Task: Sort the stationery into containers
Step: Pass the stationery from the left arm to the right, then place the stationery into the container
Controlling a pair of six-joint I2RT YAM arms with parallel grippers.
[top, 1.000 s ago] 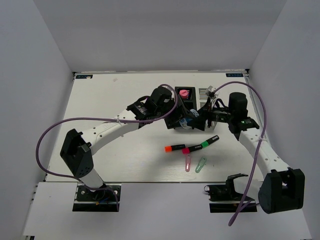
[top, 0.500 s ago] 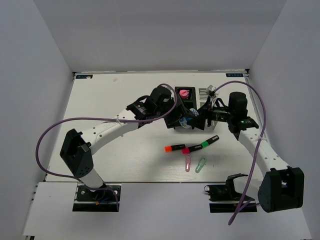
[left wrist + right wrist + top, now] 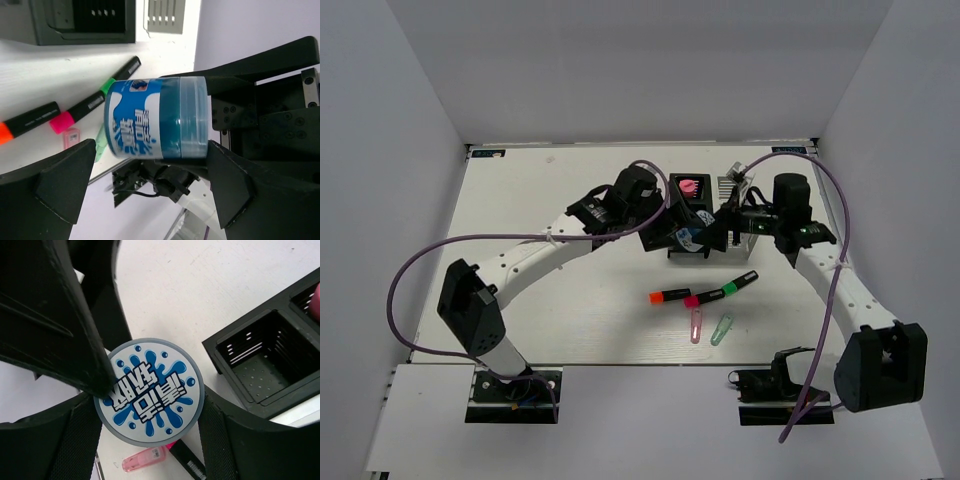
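The blue-white tub hangs above the table just in front of the containers [image 3: 718,187], a block of black and silver mesh compartments. My right gripper [image 3: 712,232] is shut on the tub's round edge, as the right wrist view [image 3: 149,392] shows. My left gripper [image 3: 667,236] is open, with its jaws astride the tub's [image 3: 155,117] flat ends; one finger [image 3: 85,340] lies against the printed face. Three black markers, orange-capped [image 3: 668,296], pink-capped [image 3: 701,298] and green-capped [image 3: 741,282], lie on the table with a pink capsule [image 3: 696,325] and a green capsule [image 3: 722,329].
A pink item [image 3: 688,186] sits in a far black compartment. An empty black compartment [image 3: 260,360] shows to the right of the tub. The white table [image 3: 540,300] is walled by grey panels. Purple cables arc over both arms.
Both grippers and the tub have shifted slightly away from the arm bases, towards the containers. The markers and capsules have not moved.
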